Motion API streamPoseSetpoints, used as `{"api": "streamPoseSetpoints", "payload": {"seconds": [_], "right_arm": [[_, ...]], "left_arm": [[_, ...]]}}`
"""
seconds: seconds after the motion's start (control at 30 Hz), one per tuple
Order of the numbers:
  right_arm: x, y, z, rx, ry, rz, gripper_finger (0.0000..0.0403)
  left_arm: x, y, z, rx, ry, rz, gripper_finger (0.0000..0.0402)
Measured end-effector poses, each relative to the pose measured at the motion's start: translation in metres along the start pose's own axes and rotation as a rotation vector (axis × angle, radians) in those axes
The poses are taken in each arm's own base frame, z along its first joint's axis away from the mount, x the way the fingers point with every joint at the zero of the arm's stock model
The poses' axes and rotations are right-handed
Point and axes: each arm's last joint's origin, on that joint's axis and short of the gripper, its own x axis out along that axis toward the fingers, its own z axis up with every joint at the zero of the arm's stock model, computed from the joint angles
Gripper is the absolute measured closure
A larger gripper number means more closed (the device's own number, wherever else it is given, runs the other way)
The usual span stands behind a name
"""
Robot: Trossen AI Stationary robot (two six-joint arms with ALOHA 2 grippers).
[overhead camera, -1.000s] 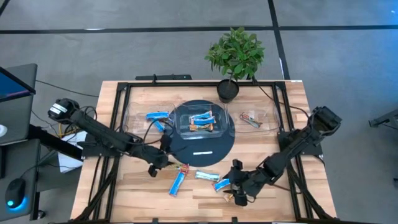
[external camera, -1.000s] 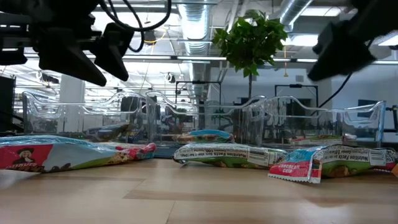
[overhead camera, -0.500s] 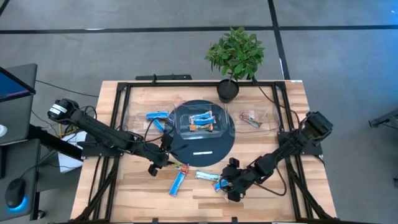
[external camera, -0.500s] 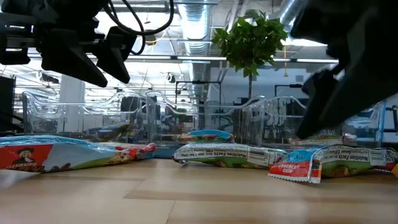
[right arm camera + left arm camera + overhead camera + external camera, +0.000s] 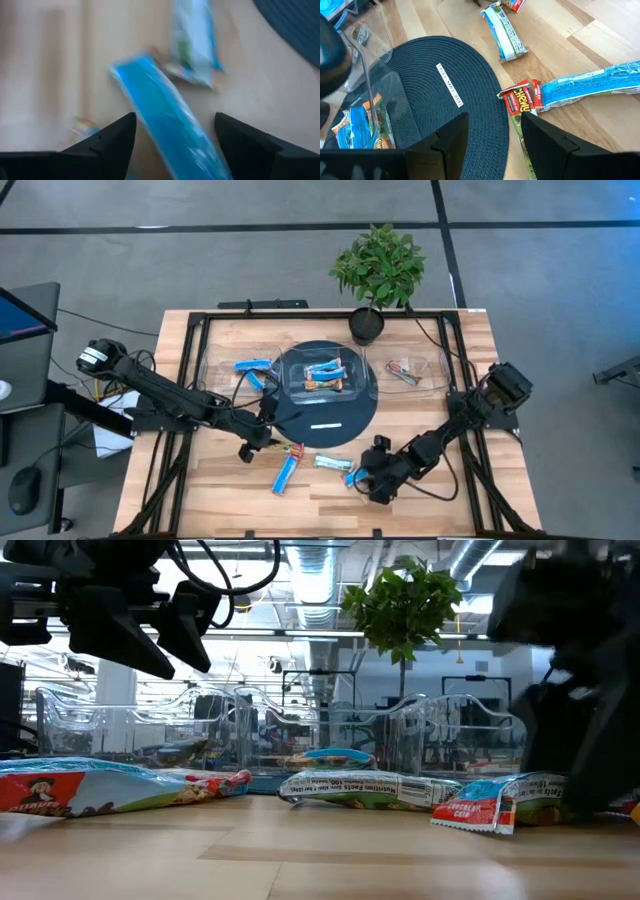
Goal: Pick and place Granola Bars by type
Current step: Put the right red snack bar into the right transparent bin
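As right gripper (image 5: 372,480) drops fingers spread onto blue bar (image 5: 165,127) near table front edge, pick imminent; left gripper (image 5: 252,448) waits open.

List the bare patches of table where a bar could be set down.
Free: the wooden table's front left corner, left of the loose blue bar; the front right corner, beyond the right gripper. Crowded: the front middle between both grippers, and the round mat with its clear bins.

Even, bright overhead light; right wrist view smeared by blur (others sharp)
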Motion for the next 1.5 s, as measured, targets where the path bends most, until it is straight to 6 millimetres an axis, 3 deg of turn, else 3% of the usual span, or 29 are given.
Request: {"api": "streamPoseSetpoints", "payload": {"seconds": [0.2,0.47,0.6,0.87,1.5], "right_arm": [[-0.001,-0.010,-0.004,0.076,0.075,-0.089,0.0188],[0.000,-0.016,-0.002,0.042,0.086,-0.108,0.0289],[-0.001,-0.015,-0.001,0.017,0.086,-0.108,0.0322],[-0.008,-0.006,0.016,-0.079,0.106,-0.158,0.0322],[-0.061,-0.005,0.057,-0.274,0.084,-0.669,0.0331]], "left_arm": [[0.000,0.000,0.000,0.001,0.000,0.001,0.0223],[0.000,0.000,0.000,0.007,0.000,0.001,0.0223],[0.000,0.000,0.000,0.007,0.000,0.002,0.0223],[0.000,0.000,0.000,0.007,0.000,0.003,0.0223],[0.000,0.000,0.000,0.008,0.001,0.003,0.0223]]}}
